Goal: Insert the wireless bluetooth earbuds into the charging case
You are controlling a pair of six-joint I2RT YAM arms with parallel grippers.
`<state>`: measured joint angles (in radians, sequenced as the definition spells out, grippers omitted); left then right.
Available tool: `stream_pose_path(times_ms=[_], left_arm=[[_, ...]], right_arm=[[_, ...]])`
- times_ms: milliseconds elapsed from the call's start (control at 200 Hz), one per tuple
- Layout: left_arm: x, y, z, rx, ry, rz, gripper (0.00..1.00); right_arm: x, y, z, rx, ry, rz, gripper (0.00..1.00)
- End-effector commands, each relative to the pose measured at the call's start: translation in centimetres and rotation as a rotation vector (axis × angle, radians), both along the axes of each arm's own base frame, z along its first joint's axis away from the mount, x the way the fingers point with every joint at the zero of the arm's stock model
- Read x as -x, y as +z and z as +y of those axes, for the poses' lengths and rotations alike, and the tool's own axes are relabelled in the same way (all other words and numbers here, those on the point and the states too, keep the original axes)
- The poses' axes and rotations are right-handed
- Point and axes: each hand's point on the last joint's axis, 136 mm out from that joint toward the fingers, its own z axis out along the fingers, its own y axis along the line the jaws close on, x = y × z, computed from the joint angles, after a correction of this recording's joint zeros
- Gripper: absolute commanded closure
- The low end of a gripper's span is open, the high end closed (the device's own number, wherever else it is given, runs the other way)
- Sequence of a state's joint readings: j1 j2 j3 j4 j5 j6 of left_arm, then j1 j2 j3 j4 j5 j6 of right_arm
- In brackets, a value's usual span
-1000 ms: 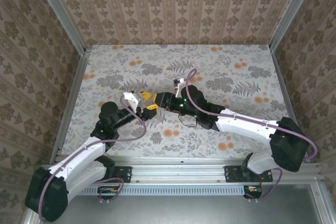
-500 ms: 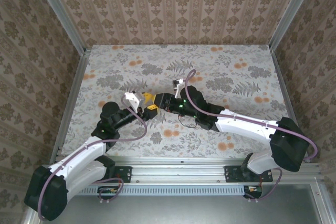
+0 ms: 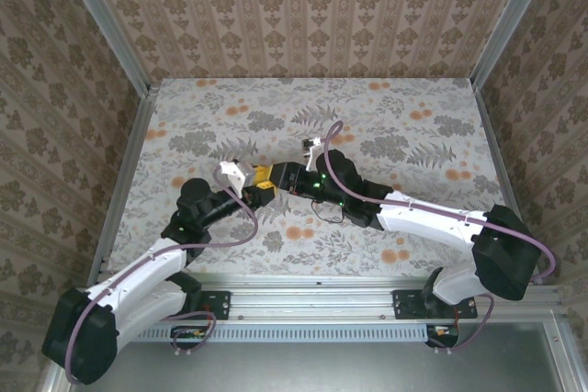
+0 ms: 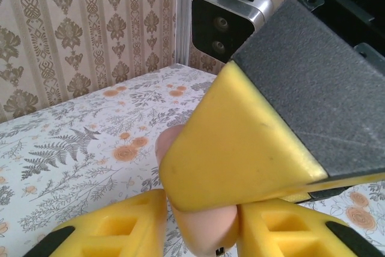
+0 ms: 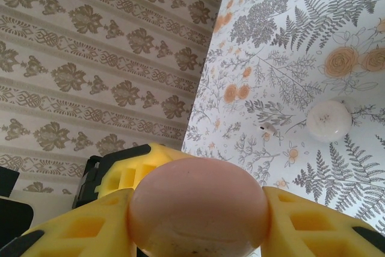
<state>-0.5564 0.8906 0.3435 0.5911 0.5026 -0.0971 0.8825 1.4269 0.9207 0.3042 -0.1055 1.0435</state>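
Note:
A smooth pink charging case (image 5: 198,191) sits squeezed between my right gripper's (image 5: 198,224) yellow fingers, held above the floral table. My left gripper (image 4: 204,230) has come up against the same case (image 4: 210,224); its two yellow fingers press the case's sides, just under a right finger (image 4: 240,142). In the top view both grippers meet at mid-table, left (image 3: 254,193) and right (image 3: 266,175). A small white earbud (image 5: 269,129) lies on the table beyond the case, and a round white piece (image 5: 328,120) rests near it.
Patterned walls (image 3: 312,16) and metal posts (image 3: 110,34) enclose the table (image 3: 413,117) on three sides. A thin black cable (image 3: 326,213) lies under the right arm. The right arm's wrist camera (image 4: 225,19) hangs close above my left fingers.
My left gripper has slid a little forward to the right gripper and narrowed its jaws onto the pink case. The right arm has held still.

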Motion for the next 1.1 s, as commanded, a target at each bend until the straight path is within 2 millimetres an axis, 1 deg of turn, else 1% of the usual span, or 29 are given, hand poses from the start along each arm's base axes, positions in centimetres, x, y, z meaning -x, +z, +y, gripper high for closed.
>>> stream_pose_path(times_ms=[0, 95, 175, 190, 205, 325, 455, 555, 800, 980, 1095], left_arm=[[-0.4, 0.9, -0.2, 0.016, 0.005, 0.018, 0.71], [-0.5, 0.8, -0.4, 0.015, -0.001, 0.044, 0.73], [-0.6, 0.9, -0.5, 0.026, -0.002, 0.062, 0.75], [-0.6, 0.9, -0.5, 0.028, -0.001, 0.062, 0.75], [-0.6, 0.8, -0.5, 0.029, 0.001, 0.065, 0.76], [-0.8, 0.7, -0.5, 0.038, 0.007, 0.080, 0.77], [-0.9, 0.6, -0.5, 0.035, 0.010, 0.092, 0.78], [-1.0, 0.5, -0.6, 0.034, 0.007, 0.112, 0.78], [-1.2, 0.3, -1.2, 0.038, -0.014, 0.148, 0.78], [-1.3, -0.1, -2.1, 0.028, -0.062, 0.170, 0.80], [-1.4, 0.3, -2.4, 0.052, -0.074, 0.167, 0.81]], right_arm=[[0.6, 2.1, 0.2, -0.031, 0.028, -0.066, 0.54], [0.6, 1.7, 0.1, -0.001, 0.033, -0.080, 0.53], [0.5, 1.3, 0.0, 0.022, 0.033, -0.085, 0.49], [0.7, 2.3, -0.4, 0.008, 0.031, -0.101, 0.48], [0.8, 2.6, -0.4, 0.007, 0.032, -0.107, 0.48], [0.8, 2.3, -0.9, 0.039, 0.024, -0.120, 0.40], [0.8, 2.1, -1.7, 0.088, 0.019, -0.136, 0.36], [0.7, 2.1, -2.7, 0.128, 0.009, -0.159, 0.35], [0.5, 3.4, -6.3, 0.205, -0.038, -0.251, 0.35], [0.1, 5.0, -8.5, 0.145, -0.026, -0.301, 0.33], [0.1, 5.7, -9.7, 0.146, -0.003, -0.336, 0.33]])
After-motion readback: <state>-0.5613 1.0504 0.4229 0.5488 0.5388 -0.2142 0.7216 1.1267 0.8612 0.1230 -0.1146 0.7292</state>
